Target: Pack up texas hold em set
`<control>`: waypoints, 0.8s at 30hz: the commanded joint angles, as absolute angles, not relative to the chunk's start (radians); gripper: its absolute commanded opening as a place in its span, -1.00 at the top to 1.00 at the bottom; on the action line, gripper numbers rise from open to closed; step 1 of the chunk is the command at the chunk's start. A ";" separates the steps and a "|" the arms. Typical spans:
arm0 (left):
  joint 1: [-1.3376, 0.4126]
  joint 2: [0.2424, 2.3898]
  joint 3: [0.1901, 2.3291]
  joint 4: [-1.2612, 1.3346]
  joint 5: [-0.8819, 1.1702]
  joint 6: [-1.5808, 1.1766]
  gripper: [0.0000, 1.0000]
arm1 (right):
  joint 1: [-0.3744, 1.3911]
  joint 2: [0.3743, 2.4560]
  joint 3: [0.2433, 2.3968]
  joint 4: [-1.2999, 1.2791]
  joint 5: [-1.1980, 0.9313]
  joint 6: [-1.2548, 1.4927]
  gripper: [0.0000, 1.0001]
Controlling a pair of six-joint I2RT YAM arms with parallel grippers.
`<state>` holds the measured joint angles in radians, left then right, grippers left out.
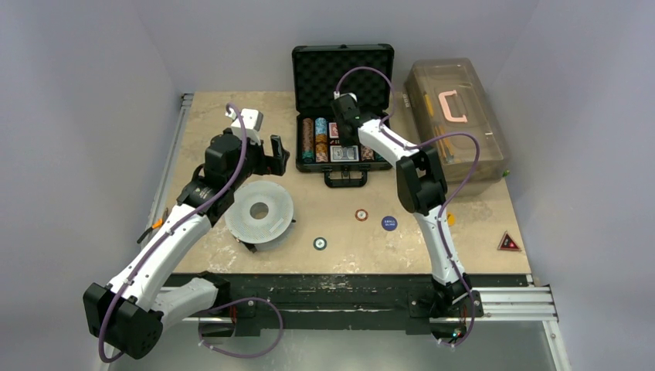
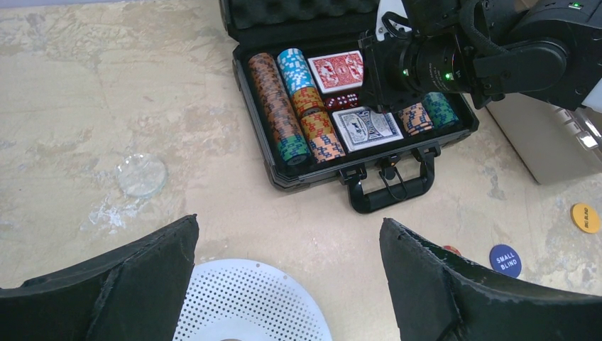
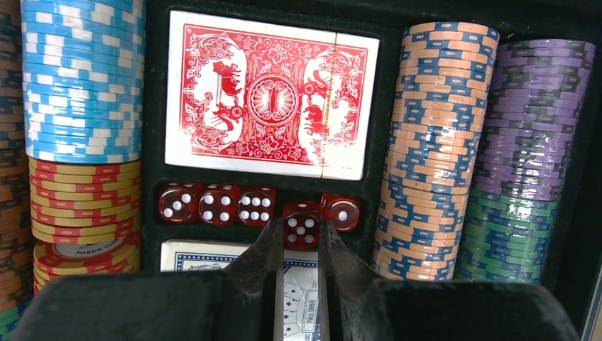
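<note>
The black poker case (image 1: 342, 69) lies open at the table's back, its foam lid upright. My right gripper (image 3: 299, 229) is inside it, shut on a red die (image 3: 302, 222) at the dice slot. Three dice (image 3: 218, 204) lie in a row to its left and one die (image 3: 343, 211) to its right. A red card deck (image 3: 270, 96) sits beyond the dice, and rows of chips (image 3: 436, 142) flank it. My left gripper (image 2: 289, 220) hangs open and empty above the table, left of the case. A blue small-blind button (image 1: 389, 222) lies loose on the table.
A white perforated disc (image 1: 260, 210) lies under my left gripper. A translucent brown toolbox (image 1: 456, 124) stands right of the case. Loose on the table are a red-rimmed button (image 1: 361, 215), a dark button (image 1: 320, 243), an orange button (image 2: 586, 217) and a red triangle (image 1: 507, 242).
</note>
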<state>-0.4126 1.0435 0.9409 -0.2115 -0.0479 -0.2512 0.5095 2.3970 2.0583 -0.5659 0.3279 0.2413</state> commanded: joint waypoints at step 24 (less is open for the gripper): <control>-0.411 1.051 0.985 -0.199 -0.014 -0.278 -0.89 | 0.488 2.297 1.954 -0.425 0.240 0.219 0.15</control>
<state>-0.4126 1.0496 0.9409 -0.2115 -0.0292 -0.2550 0.4919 2.3474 1.9583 -0.4473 0.2379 0.2340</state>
